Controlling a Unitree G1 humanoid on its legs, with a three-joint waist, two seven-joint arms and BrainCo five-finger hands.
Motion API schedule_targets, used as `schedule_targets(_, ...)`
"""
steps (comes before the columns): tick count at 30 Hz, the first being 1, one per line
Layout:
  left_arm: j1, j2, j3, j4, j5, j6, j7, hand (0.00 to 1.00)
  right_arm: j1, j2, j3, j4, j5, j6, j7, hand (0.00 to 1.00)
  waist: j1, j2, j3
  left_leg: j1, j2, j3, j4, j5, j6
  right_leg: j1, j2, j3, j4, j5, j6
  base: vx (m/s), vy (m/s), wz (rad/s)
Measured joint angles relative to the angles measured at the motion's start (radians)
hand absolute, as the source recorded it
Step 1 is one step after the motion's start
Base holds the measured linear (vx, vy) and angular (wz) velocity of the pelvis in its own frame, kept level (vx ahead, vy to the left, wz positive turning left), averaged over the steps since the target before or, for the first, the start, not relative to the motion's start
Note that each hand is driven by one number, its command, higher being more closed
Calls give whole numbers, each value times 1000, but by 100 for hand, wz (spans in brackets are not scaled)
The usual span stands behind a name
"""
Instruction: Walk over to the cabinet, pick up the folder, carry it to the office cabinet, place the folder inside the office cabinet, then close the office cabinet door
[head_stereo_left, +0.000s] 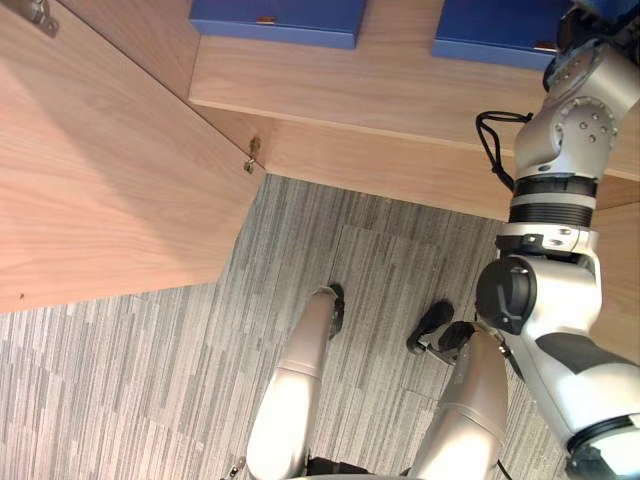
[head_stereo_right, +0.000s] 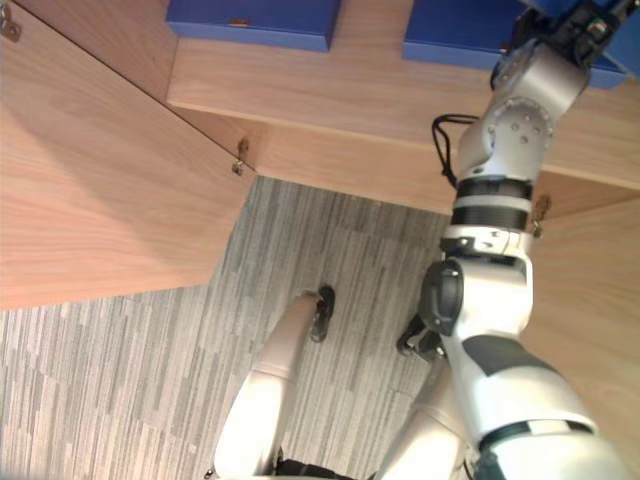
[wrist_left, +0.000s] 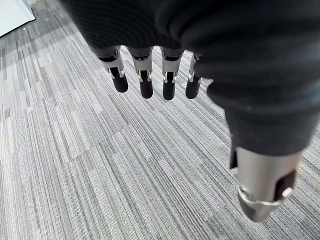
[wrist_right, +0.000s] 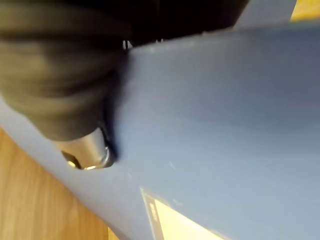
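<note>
Currently, the left hand (wrist_left: 146, 80) hangs low above the grey striped carpet (wrist_left: 100, 165), fingers straight and relaxed, holding nothing.

Further out, the light wooden cabinet door (head_stereo_right: 100, 180) stands open on the left. A second wooden panel (head_stereo_right: 600, 300) flanks the right arm. The opening between them is unobstructed.

Beyond, the light wooden shelf (head_stereo_right: 350, 90) carries two items. The flat blue rectangular folder (wrist_right: 225, 125) in the right hand is the task item. It is held tilted over the folder lying on the right of the shelf. The right hand (wrist_right: 87, 150) is at the held folder's edge, with the thumb against the blue face. It grips the folder. The right arm is the nearer one.

Another blue folder (head_stereo_right: 250, 20) lies well apart to the left, leaving lateral room. By judgement, any withdrawal must clear the shelf's front edge and the right-side panel.
</note>
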Motion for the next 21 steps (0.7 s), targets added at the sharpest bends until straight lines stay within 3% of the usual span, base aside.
schedule_targets(11, -56, -31, 107, 9, 41, -14, 0, 0, -6, 4, 12, 12, 0, 2, 6, 100, -2, -6, -1, 20, 0, -10, -33, 17, -6, 28, 3, -19, -27, 5, -8, 9, 8, 1)
schedule_targets(20, -84, -36, 129, 10, 43, -17, 2, 0, -14, 64, 50, 23, -1, -1, 6, 100, -11, -24, -4, 34, 5, -10, -50, 20, -8, 39, 9, -22, -41, 12, -19, 39, 27, -1)
schedule_targets(21, -90, -36, 128, 8, 43, -18, 3, 0, -14, 70, 51, 23, -1, 0, 5, 0, -14, -24, -4, 35, 5, -9, -50, 20, -8, 40, 9, -22, -42, 13, -20, 24, 40, -3)
